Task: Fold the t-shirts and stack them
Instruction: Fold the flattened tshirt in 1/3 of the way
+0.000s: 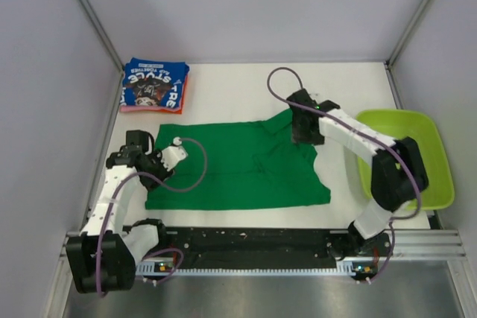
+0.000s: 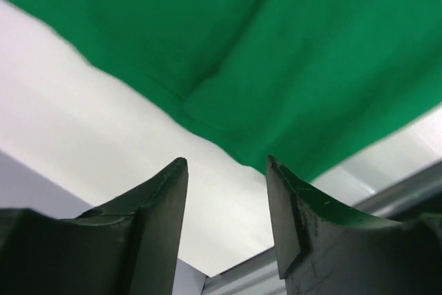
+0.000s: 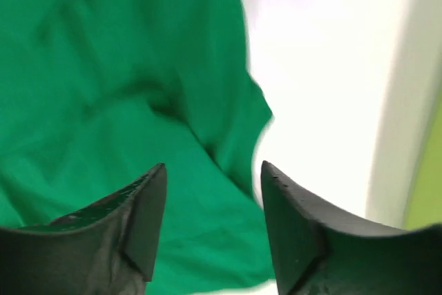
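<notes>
Spread t-shirt point(image 1: 231, 165) before stack point(image 1: 154, 86), perhaps two-high; tub point(image 1: 436, 161) right.

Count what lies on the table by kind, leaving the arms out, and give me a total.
T-shirts: 3 (green t-shirt spread flat, blue t-shirt folded on top of the orange-pink t-shirt)
Tubs: 1 (lime-green tub)
Total: 4

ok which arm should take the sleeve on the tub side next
Probably the right. Its open gripper hangs over that sleeve of the green t-shirt, beside the tub. The left gripper, also open, sits at the shirt's opposite edge.
</notes>
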Available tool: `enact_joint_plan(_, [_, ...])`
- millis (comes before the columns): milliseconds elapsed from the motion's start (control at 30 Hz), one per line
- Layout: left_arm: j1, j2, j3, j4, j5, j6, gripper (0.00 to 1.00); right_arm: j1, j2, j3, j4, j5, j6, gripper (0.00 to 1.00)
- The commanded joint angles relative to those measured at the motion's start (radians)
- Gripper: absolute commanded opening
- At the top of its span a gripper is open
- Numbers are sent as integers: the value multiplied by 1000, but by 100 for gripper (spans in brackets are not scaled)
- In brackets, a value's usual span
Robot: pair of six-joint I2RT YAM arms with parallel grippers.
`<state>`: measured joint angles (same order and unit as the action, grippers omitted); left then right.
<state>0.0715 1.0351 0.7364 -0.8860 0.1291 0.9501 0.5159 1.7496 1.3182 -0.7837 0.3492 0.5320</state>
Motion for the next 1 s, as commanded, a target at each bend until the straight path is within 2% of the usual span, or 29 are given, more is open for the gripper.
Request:
enact_joint_plan(0, [2,-15,-77,-154,55,209,60,7,-348,-248,-88,-61,132,65])
enact_joint_plan(33, [2,-14,-97,-148,53,222,61,7,-402,-314,-89,-90,161,69])
enact_joint_plan(133, [2,-21,-150,-91,29,243,63,7,-563,-498,-89,-165,259,72])
enact_joint_plan(233, [2,-18,-202,-19,24,243,63,9,-680,-657,-66,-194,364,72])
enact_joint_plan(333, [1,-17,-239,77,20,217,61,7,-697,-740,-2,-199,396,69])
enact_joint_plan(433, [-1,-24,-241,116,30,171,49,7,-642,-757,14,-170,416,58])
enact_joint_plan(500, [1,-40,-236,110,41,150,32,6,-630,-764,12,-161,425,46])
enact_joint_plan(533, [-1,-47,-233,105,44,142,23,7,-639,-774,9,-158,430,37])
enact_joint_plan(600, [-1,-55,-227,82,40,128,7,4,-673,-792,-8,-173,444,6])
enact_joint_plan(633, [1,-58,-220,62,30,119,0,6,-693,-797,-32,-185,457,0])
enact_joint_plan(833, [1,-78,-189,-138,-100,91,0,10,-886,-789,-276,-191,529,0])
enact_joint_plan(967, [-1,-73,-187,-198,-109,90,0,19,-992,-769,-385,-213,574,0])
